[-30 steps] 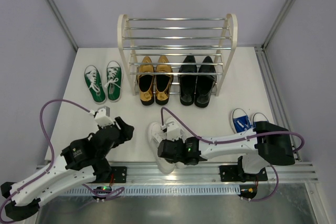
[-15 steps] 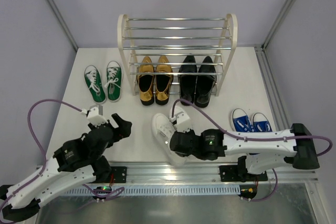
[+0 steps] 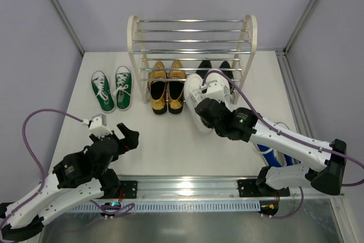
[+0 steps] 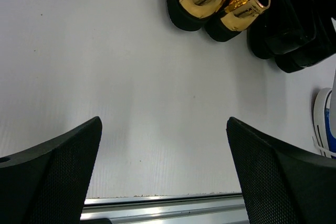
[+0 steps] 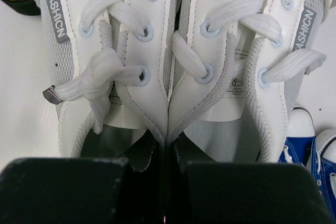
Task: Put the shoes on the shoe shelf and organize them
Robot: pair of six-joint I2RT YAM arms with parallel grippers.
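While the gold loafers (image 3: 168, 86) and the black shoes (image 3: 226, 66) sit on the bottom tier of the shelf (image 3: 135, 44), we judge the job under half done. The green sneakers (image 3: 112, 89) lie on the table (image 3: 170, 140) left of the shelf, the blue sneakers (image 5: 321, 169) lie near right, and the upper tiers are bare. Our right hand (image 3: 209, 105) is clamped on the white sneakers (image 5: 126, 51), pinching their inner walls together, toes pointing far, in front of the shelf's right half and covering the black shoes' heels from above. Our left hand (image 4: 163, 121) hangs near left, fingers spread wide, holding nothing.
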